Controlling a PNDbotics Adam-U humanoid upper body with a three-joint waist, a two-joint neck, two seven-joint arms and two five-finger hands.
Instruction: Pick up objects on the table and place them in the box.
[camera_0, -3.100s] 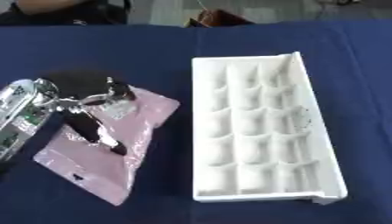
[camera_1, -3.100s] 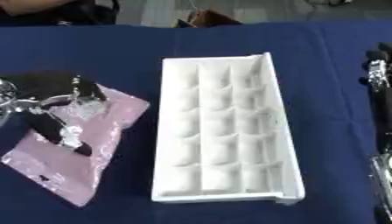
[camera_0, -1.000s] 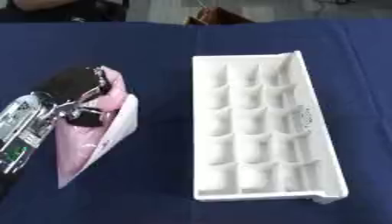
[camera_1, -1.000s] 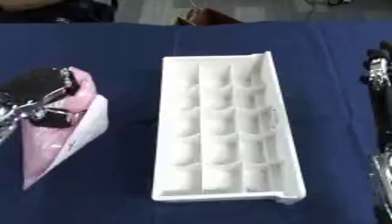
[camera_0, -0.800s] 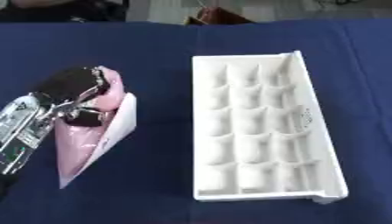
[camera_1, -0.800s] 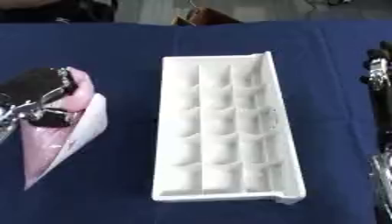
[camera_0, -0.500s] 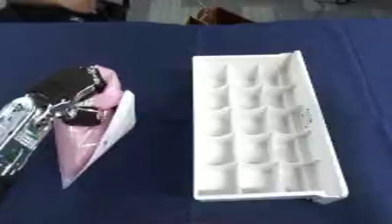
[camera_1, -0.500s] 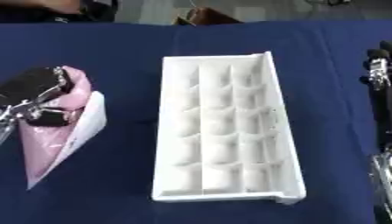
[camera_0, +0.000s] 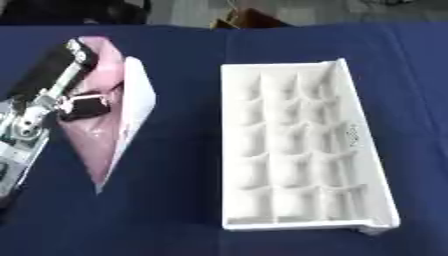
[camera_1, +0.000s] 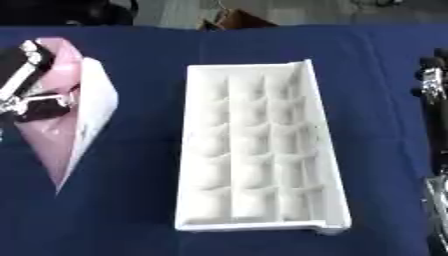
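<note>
My left hand (camera_0: 63, 95) is shut on a flat pink packet (camera_0: 118, 125) with a white edge. The packet is lifted off the blue table (camera_0: 184, 210) and hangs tilted on edge, its pointed lower corner down near the cloth. The packet is left of the white box (camera_0: 297, 150), a long tray split into several small compartments, all of them empty. A gap of bare cloth separates the packet from the box's left wall. My right hand (camera_1: 430, 80) shows only as dark fingers at the right edge of the right eye view, idle and away from the box.
Dark blue cloth covers the table. Beyond its far edge are a dark shape at the upper left and a brown object (camera_0: 249, 20) at the top centre. Bare cloth lies in front of the box and between box and packet.
My left hand has raised the pink packet further and carried it toward the far edge; it was lying flat on the cloth three seconds ago. The box and right hand have not moved.
</note>
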